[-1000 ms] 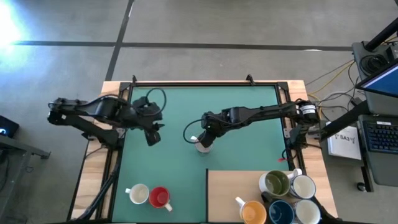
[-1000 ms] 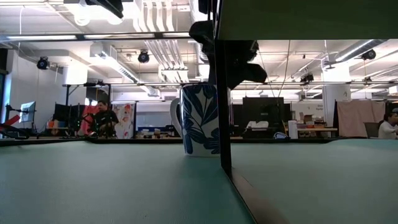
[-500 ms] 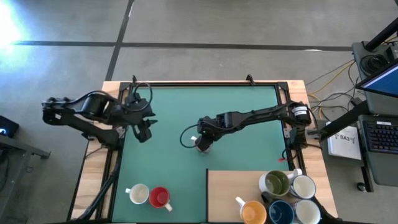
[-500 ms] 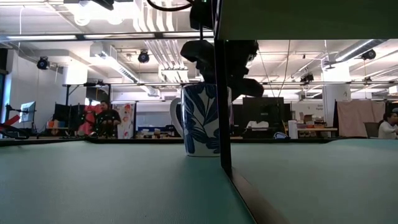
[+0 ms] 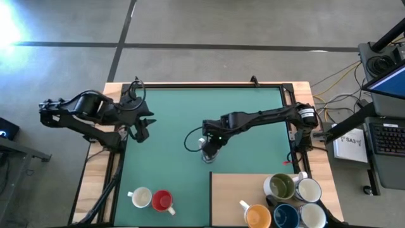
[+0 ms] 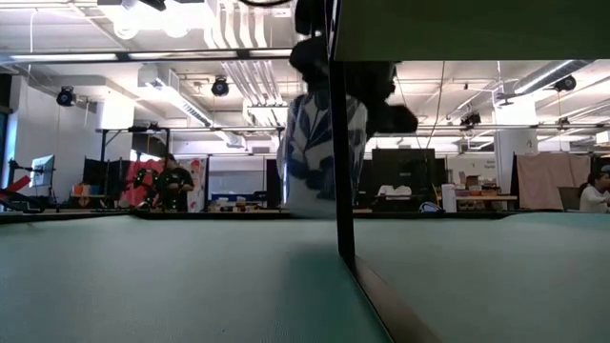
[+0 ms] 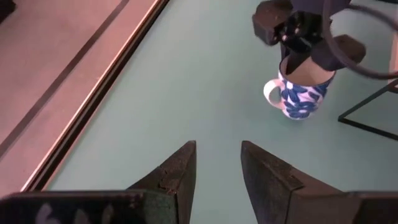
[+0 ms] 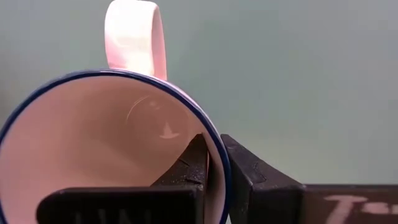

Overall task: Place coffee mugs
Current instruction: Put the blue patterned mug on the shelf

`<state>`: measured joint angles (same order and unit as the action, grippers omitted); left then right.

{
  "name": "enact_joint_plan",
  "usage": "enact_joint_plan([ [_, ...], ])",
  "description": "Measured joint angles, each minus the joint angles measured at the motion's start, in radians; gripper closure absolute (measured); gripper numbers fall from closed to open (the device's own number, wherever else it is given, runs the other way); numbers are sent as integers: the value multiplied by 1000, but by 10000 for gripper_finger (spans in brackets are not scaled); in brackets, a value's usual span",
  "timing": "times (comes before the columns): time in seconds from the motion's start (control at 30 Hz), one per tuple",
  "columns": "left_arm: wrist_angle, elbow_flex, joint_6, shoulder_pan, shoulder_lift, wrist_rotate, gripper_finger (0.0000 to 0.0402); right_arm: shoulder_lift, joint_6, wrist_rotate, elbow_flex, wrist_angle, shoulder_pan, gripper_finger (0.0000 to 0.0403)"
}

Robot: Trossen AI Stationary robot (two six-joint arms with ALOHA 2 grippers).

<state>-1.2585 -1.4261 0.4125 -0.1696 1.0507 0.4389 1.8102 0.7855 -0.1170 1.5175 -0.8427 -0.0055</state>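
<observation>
a green-topped table [image 5: 253, 114] carried a pale wooden board [image 5: 237, 196] at its near right corner. a white mug [image 5: 140, 197] and a red mug [image 5: 162, 201] stood on the green surface, touching. five mugs [image 5: 288, 202] clustered on the board.

Open green mat [image 5: 247, 117]; mugs [image 5: 152, 199] near front edge

A grey concrete floor [image 5: 209, 60] with dark seam lines lies around the green-topped surface [image 5: 253, 107], which sits in a wooden frame. To one side stands a desk with a keyboard [image 5: 387, 136] and loose cables [image 5: 338, 79]. Beyond the surface, an open workshop shows white ceiling ducts [image 6: 243, 38], hanging lamps [image 6: 65, 96], dark monitors [image 6: 400, 171] and a seated person [image 6: 172, 181].
</observation>
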Motion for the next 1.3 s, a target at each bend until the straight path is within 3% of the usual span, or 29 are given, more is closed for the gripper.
enact_joint_plan([
  [0.37, -10, 2, 65, 0, -3, 0, 293, -3, -90, 38, 279, -406, 38, 388],
  [0.67, -10, 31, 127, 0, -6, 34, 293, -9, -86, 60, 462, -549, 155, 380],
  [1.13, 70, 125, 251, 0, -9, 50, 293, -73, 89, 93, 532, -654, 343, 377],
  [1.3, 129, 131, 253, 0, -9, 50, 293, -85, 150, 168, 532, -697, 438, 377],
])
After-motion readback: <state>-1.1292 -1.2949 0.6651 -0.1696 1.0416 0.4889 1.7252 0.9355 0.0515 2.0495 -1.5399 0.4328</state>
